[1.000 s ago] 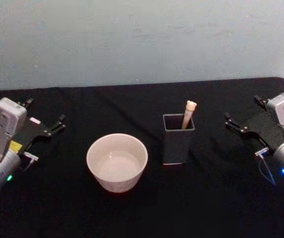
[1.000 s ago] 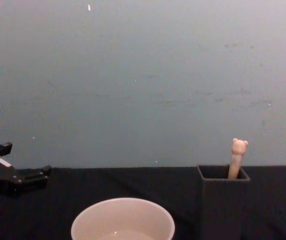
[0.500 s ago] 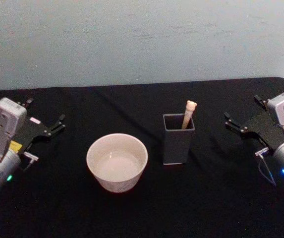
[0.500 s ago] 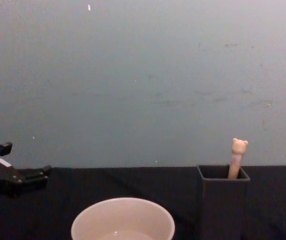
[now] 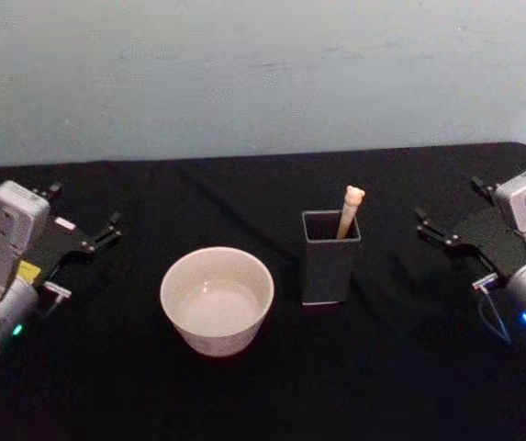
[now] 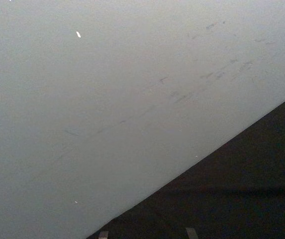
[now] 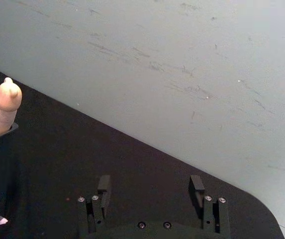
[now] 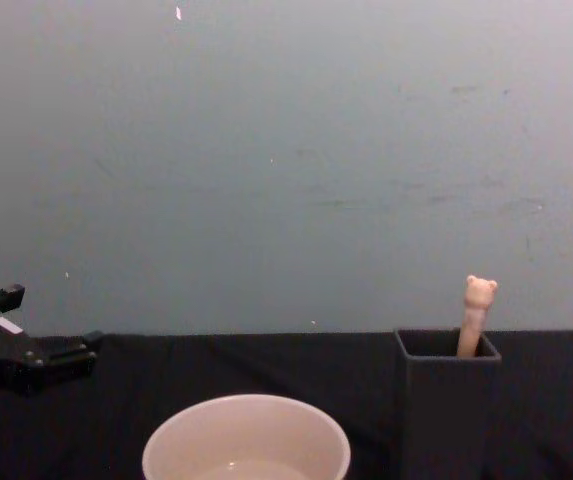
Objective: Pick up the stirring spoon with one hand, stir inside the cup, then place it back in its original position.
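The stirring spoon [image 5: 350, 209] stands in the tall dark grey square holder [image 5: 330, 259], its beige bear-head handle leaning out of the top right corner; its shaft and bowl are hidden inside. In the chest view the spoon [image 8: 477, 315] rises above the holder [image 8: 446, 405]. The wide cream cup [image 5: 217, 299] sits left of the holder, cup [image 8: 246, 445] low in the chest view. My left gripper [image 5: 86, 204] rests open at the table's far left. My right gripper [image 5: 448, 199] is open at the far right, well clear of the spoon [image 7: 6, 102]; right gripper [image 7: 150, 185] holds nothing.
A black cloth covers the table [image 5: 263, 395], whose far edge meets a pale grey-blue wall [image 5: 263, 73]. There is bare cloth between each gripper and the two vessels, and in front of them.
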